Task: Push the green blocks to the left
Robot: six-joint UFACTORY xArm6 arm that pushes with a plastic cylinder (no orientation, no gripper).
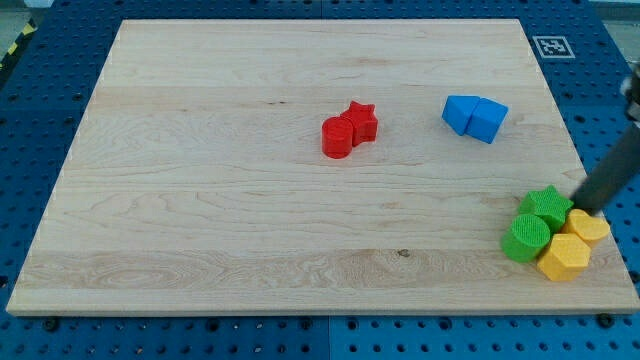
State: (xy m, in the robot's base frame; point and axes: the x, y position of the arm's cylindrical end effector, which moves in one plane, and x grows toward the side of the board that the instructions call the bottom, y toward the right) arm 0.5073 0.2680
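Two green blocks sit near the board's bottom right: a green star-like block (546, 206) and a green cylinder (526, 238) just below-left of it, touching. My tip (581, 208) is the lower end of the dark rod coming in from the view's right; it rests just right of the green star block, above a yellow block (588, 227). A second yellow block (563, 257) lies against the green cylinder's right side.
A red cylinder (338, 138) and a red star (362, 121) touch near the board's centre. Two blue blocks (474, 116) touch at the upper right. The wooden board (200, 200) lies on a blue pegboard; a marker tag (551, 45) is beyond its top right corner.
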